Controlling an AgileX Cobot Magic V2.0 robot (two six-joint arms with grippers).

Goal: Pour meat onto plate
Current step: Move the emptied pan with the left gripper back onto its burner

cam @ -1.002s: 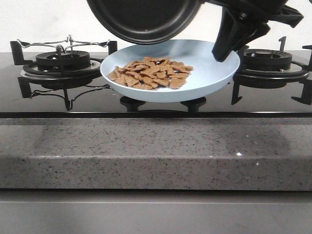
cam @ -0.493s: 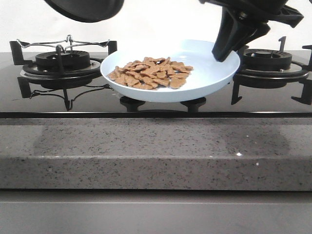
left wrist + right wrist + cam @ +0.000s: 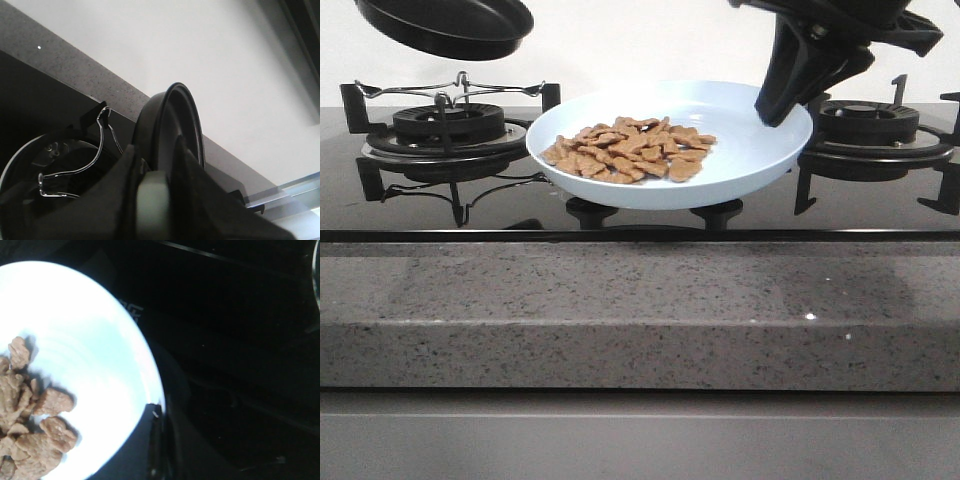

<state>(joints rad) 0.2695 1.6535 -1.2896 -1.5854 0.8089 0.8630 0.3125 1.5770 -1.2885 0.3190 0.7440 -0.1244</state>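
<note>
Pour looks done: meat [image 3: 628,150] heaped at plate's [image 3: 760,150] nine o'clock. Right claw [image 3: 782,100] grips plate rim; left claw [image 3: 155,200] clamps pan [image 3: 445,27]. Next: set pan down.

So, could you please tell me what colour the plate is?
Pale blue plate, plain and glossy; clearest in the front view.

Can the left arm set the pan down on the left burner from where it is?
Probably yes. The left gripper holds the pan in the air just above the left burner, and nothing but the bare grate lies between them.
</note>
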